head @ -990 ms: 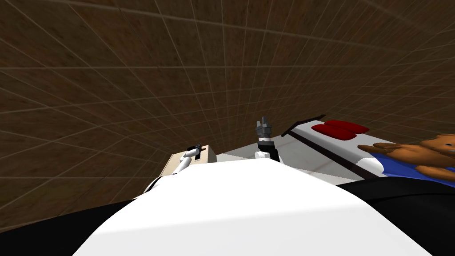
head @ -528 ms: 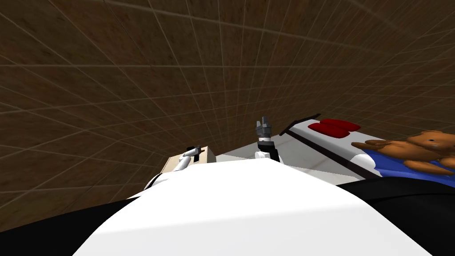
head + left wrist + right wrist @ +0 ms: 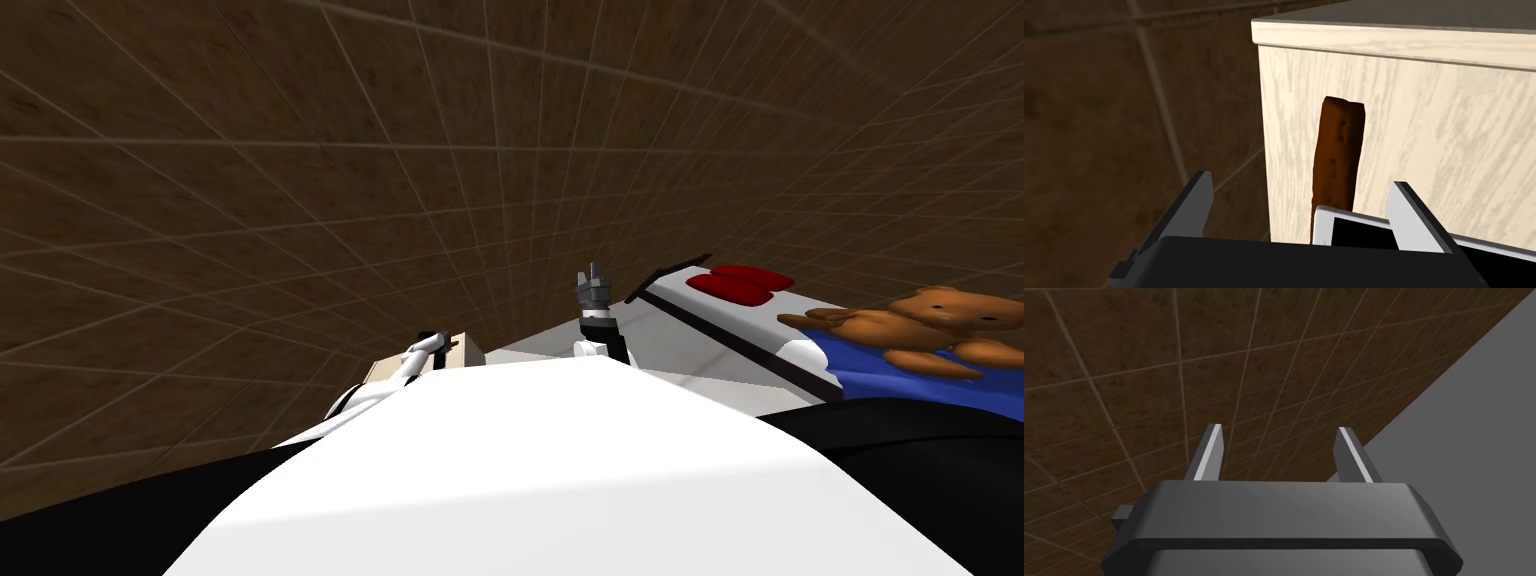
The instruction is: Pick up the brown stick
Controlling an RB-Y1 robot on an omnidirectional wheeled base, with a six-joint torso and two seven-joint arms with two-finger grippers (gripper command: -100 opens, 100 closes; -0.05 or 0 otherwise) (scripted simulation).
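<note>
Hovering at pale wood-grained box-shaped worktop (image 3: pixel 1424 125): left end effector (image 3: pixel 1301 181), thin grey blade fingers spread wide, gripping nothing. Long brown pitted stick (image 3: pixel 1338 155): flat against worktop's broad face, near its corner edge, just past the gap between those fingers. White flat slab with black face (image 3: pixel 1354 231): against worktop, covering the stick's near end. Right end effector (image 3: pixel 596 288): raised beside worktop, toward white bed (image 3: pixel 700 305), fingers spread, empty.
</note>
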